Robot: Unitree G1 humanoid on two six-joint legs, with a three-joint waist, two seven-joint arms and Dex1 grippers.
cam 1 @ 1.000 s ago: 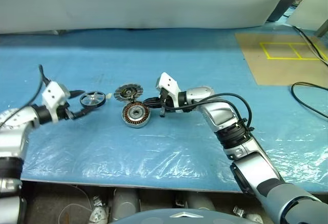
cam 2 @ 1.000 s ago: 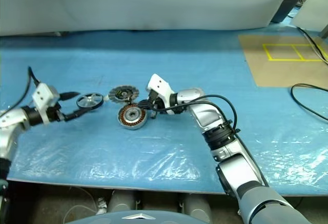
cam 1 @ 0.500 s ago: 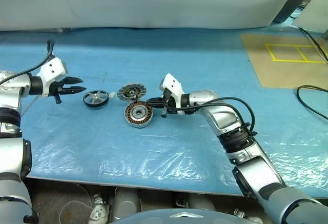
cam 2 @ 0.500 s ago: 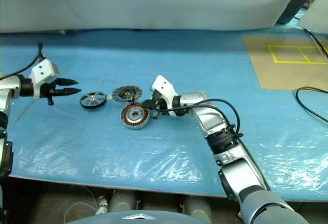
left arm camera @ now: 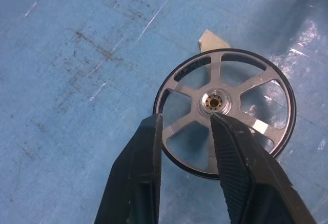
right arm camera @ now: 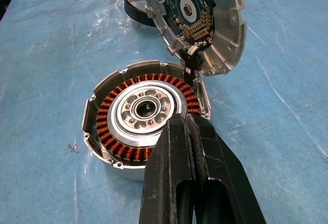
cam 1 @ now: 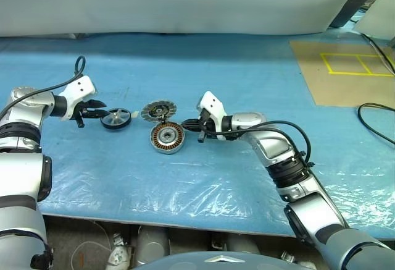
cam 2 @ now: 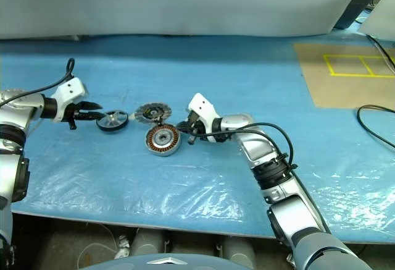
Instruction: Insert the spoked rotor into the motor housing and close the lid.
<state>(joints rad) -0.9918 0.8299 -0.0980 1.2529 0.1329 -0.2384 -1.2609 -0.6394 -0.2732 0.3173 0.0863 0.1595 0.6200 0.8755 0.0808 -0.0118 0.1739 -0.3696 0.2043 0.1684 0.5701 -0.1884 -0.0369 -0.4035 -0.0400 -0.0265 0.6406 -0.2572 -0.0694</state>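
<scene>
The spoked rotor lies flat on the blue table, with a black rim, silver spokes and a silver hub. My left gripper is open, with a narrow gap between its fingers. Its tips hover over the rotor's near edge, one by the rim and one near the hub. The motor housing shows its ring of copper windings. The lid stands tilted on the housing's far side. My right gripper is shut and empty, its tips at the housing's rim.
Clear plastic film covers the table near its front edge. A cardboard sheet with yellow tape squares lies at the back right. A black cable lies beside it. A small beige scrap sits next to the rotor.
My left gripper narrowed its fingers, pulled back from the rotor, then returned to the rotor's edge from a higher angle. The rotor, housing and lid stayed put. The right gripper barely moved.
</scene>
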